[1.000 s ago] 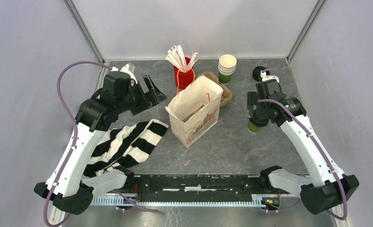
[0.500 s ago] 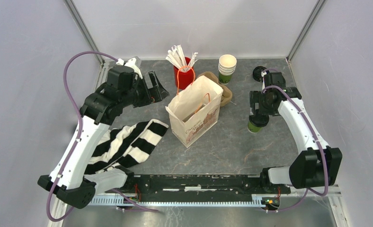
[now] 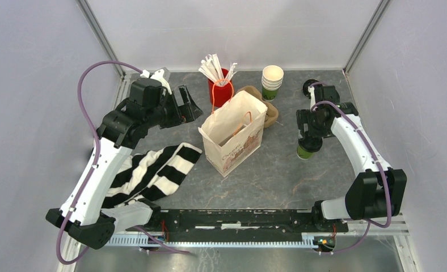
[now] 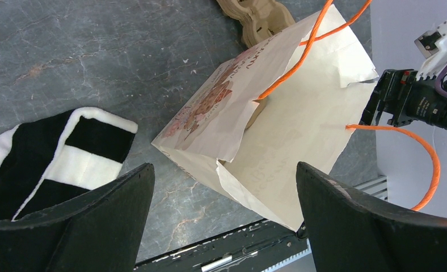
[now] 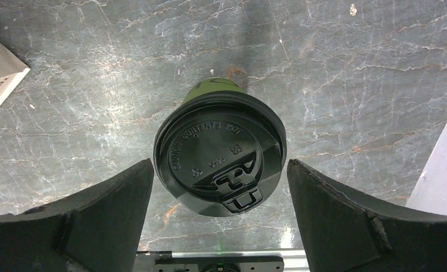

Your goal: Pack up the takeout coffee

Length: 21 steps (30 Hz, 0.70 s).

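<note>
- takeout coffee (image 5: 218, 161): upright on the bench (image 3: 278, 170), right of centre, black lid on, green cup wall just showing under the lid in the right wrist view.
- right claw (image 5: 219, 164): directly over the coffee, pointing down, fingers spread wide, one on each side of the lid. Lid rim sits just beside both inner faces; can't tell if either one touches. Not clamped.
- left claw (image 4: 224, 170): spread wide, holding nothing, hanging above the left rear of the bench and aimed toward the paper bag (image 4: 278, 130).
- paper bag: standing mid-bench, mouth open upward, orange cord handles (image 4: 300, 54) loose, pink print on its side. Well apart from the coffee, which is to its right.
- something brown inside the bag in the top view; can't identify it.
- cardboard cup carrier (image 3: 270, 111): behind the bag's right rear corner, touching or nearly so.
- striped cloth (image 3: 147, 173): black and white, flat on the bench, left of the bag, under the left arm.
- red holder (image 3: 220, 86): at the back behind the bag, white wrapped sticks poking out.
- stack of lidless cups (image 3: 272, 82): back of the bench, right of the red holder.
- loose black lid (image 3: 309, 86): far right rear, behind the right arm, apart from the coffee.
</note>
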Tool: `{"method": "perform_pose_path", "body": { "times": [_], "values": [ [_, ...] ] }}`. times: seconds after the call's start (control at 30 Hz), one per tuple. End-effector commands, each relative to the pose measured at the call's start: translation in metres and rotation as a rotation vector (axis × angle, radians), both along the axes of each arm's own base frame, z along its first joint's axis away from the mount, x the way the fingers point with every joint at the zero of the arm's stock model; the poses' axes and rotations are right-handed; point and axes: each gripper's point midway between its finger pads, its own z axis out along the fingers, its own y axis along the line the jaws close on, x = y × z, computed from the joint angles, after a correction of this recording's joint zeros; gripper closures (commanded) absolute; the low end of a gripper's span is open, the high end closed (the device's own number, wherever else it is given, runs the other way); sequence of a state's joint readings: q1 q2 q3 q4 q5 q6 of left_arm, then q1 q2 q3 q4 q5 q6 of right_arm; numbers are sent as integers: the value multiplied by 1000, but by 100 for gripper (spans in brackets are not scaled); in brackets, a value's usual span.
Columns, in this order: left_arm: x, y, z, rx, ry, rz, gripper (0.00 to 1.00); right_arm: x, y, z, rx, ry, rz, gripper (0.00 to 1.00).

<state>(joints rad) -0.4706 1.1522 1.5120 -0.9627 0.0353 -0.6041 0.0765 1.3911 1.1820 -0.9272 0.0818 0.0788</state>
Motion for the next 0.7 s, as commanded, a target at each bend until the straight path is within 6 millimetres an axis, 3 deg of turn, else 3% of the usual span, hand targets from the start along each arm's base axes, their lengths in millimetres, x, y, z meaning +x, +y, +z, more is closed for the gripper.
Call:
{"method": "perform_pose_path", "body": {
  "times": [0.0,0.67],
  "values": [
    [7,1,14,18,-66,-24,0,11,5,6,16,-39,31,6],
    [2,-1,9,12,-43,-34,0,0,0,-6,-5,-8,35,12]
  ]
}}
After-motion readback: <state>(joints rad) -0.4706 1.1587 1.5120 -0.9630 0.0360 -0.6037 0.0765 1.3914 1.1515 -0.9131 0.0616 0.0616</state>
